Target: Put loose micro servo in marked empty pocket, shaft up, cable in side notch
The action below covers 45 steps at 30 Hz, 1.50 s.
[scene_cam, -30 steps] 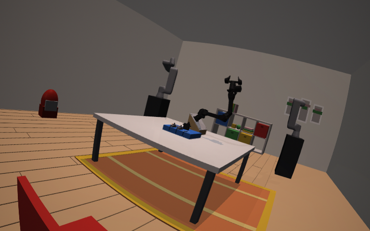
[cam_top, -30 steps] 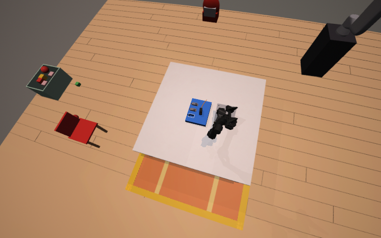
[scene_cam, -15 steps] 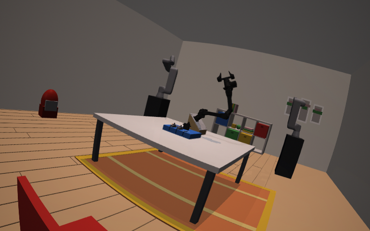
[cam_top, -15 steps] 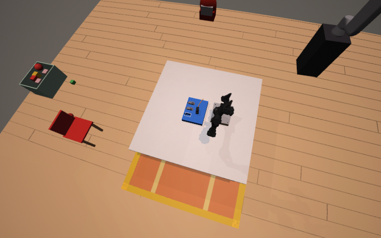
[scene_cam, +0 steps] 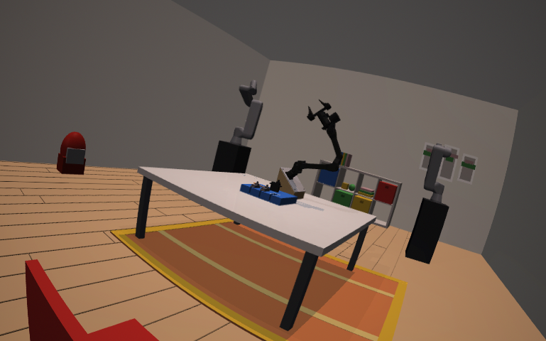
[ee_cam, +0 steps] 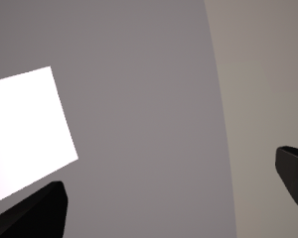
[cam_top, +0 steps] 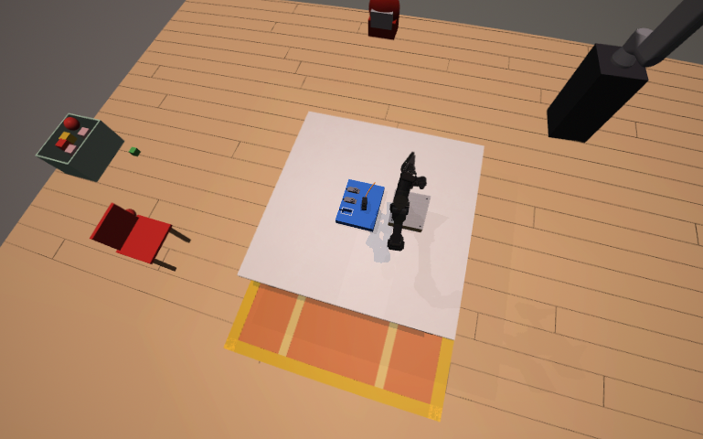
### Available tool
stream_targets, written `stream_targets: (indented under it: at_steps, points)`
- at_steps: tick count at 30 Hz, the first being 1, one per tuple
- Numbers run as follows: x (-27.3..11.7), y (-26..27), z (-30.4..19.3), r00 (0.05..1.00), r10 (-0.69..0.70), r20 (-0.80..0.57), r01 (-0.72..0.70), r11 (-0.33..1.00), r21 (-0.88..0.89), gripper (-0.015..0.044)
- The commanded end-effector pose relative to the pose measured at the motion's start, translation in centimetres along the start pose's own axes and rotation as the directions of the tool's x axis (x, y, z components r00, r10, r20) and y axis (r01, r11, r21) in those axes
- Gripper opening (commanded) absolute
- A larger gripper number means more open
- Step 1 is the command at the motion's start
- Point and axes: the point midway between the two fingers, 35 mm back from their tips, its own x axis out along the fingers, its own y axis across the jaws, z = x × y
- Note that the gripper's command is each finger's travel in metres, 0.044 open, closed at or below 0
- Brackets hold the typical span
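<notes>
- Black and spread wide, the hand [scene_cam: 317, 109] is pinching nothing; it is hanging high above the tabletop [scene_cam: 208, 181] with its fingers aimed up and away toward the wall, not down at the work.
- Lying on the blue deck [cam_top: 359, 205], the micro servo [cam_top: 363, 203] is resting near the deck's edge on the arm's side, apart from the hand, with its orange cable [cam_top: 371, 188] trailing toward the far edge.
- From the hand, the micro servo is sitting well below and off to one side, toward the deck beside the arm's base plate [cam_top: 422, 208].
- In the top view its long axis appears to be running parallel to the deck's long side; whether the shaft is pointing up cannot be told at this size.
- Two pockets [cam_top: 353, 189] on the deck are already holding servos.
- The marked empty pocket [cam_top: 347, 211], outlined in white, is sitting at the deck's near end with nothing in it, just beside the loose micro servo.
- Judging from this, the coming move is calling for the wrist to turn downward and descend over the micro servo before any grasp.
</notes>
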Motion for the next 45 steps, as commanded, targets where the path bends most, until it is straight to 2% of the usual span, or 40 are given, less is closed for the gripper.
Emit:
stream_targets:
  at_steps: [1, 11, 21, 33, 45]
  points:
    - [1.4, -3.3, -2.4, 0.99, -0.109, -0.089, 0.104, 0.993, -0.058, 0.044]
    - [2.3, -9.2, -7.2, 0.924, -0.297, -0.239, 0.256, 0.948, -0.19, 0.044]
    - [1.4, -16.1, -12.7, 0.768, -0.508, -0.391, 0.373, 0.85, -0.373, 0.044]
    - [-2.7, -24.1, -18.2, 0.486, -0.722, -0.492, 0.414, 0.686, -0.598, 0.044]
    - [-9.3, -31.4, -21.6, 0.143, -0.867, -0.477, 0.343, 0.496, -0.798, 0.044]
